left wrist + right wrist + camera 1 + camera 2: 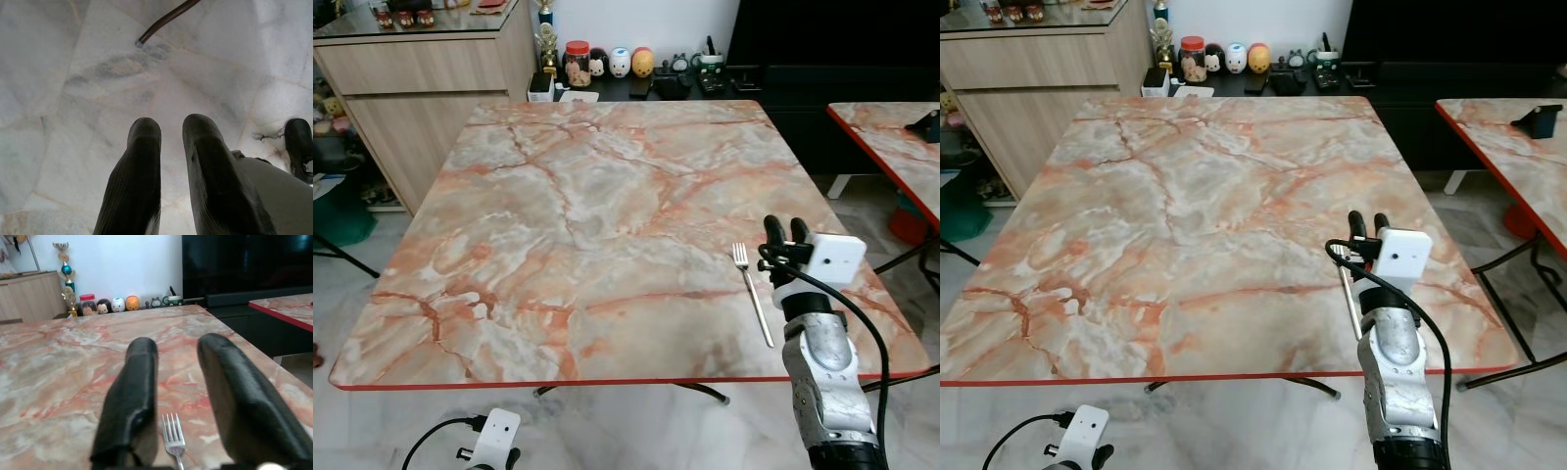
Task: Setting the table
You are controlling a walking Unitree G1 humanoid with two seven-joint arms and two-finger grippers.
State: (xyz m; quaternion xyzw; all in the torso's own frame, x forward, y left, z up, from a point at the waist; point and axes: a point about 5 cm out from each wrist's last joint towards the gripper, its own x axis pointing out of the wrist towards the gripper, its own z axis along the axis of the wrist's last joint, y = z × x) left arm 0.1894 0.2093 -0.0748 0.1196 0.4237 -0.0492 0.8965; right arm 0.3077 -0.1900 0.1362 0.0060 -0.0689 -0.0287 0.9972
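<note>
Your right arm is raised at the near right, its silver forearm rising steeply from below so that the right tool stands over the near right part of the surface, black fingers pointing toward the far side with a clear gap between them and nothing held. Your left arm hangs low at the near left, below the surface's near edge, and the left tool points down at the floor with its two fingers slightly parted and empty.

Even, bright indoor light, soft shadows, no glare; close claw fingers blur in both wrist views.
</note>
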